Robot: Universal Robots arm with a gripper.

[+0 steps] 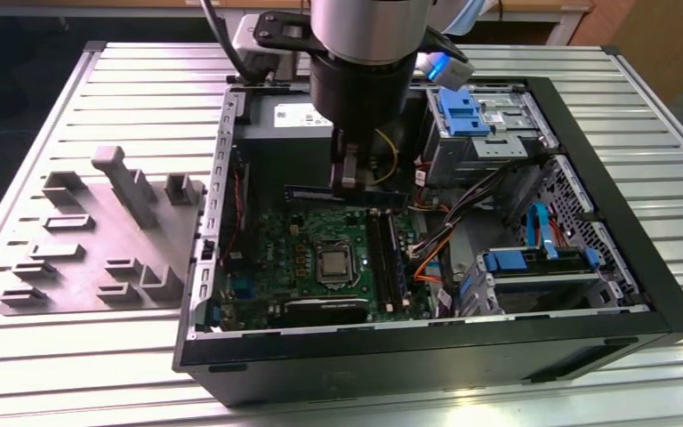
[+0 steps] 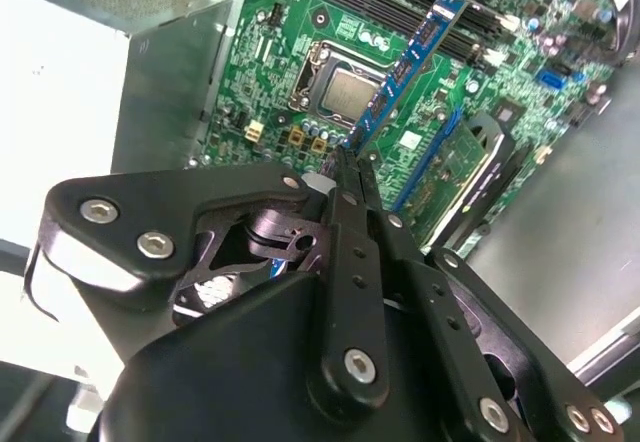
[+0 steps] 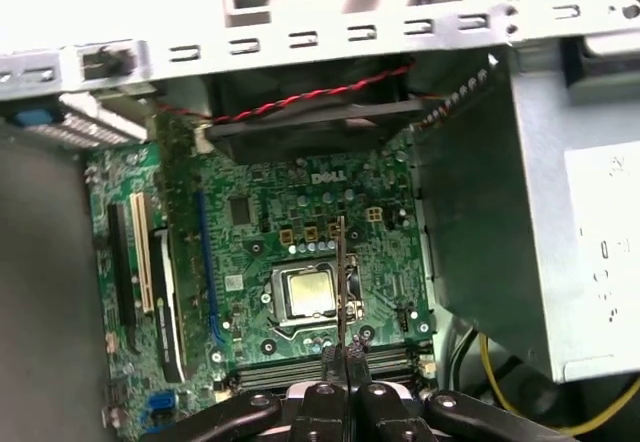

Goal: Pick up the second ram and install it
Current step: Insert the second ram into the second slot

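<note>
A slatted metal table (image 1: 68, 374) carries an open black computer case (image 1: 626, 294), the table cut off by the frame's edges in the exterior view. The robot arm (image 1: 365, 53) comes down from the top centre of that view and hides part of the case's rear and much of the power supply (image 1: 282, 120). At the exterior view's left lies a grey fixture plate (image 1: 104, 240) with upright blocks. The green motherboard (image 1: 317, 231) covers part of the case floor. The gripper (image 1: 348, 182) hangs above it, its fingers pinching the second ram (image 1: 312, 192) near the stick's middle. The stick is held on edge, crosswise to the long black memory sockets (image 1: 387, 249). I cannot tell whether its lower edge touches the board. In the second wrist view the gripper (image 2: 352, 162) holds a thin blue-green stick (image 2: 405, 67) with dark chips. In the first wrist view the gripper (image 3: 345, 352) shows it edge-on as a fine line (image 3: 341, 262) over the processor socket (image 3: 306, 292). White print marks the board, and a pale label sits on the power supply.
</note>
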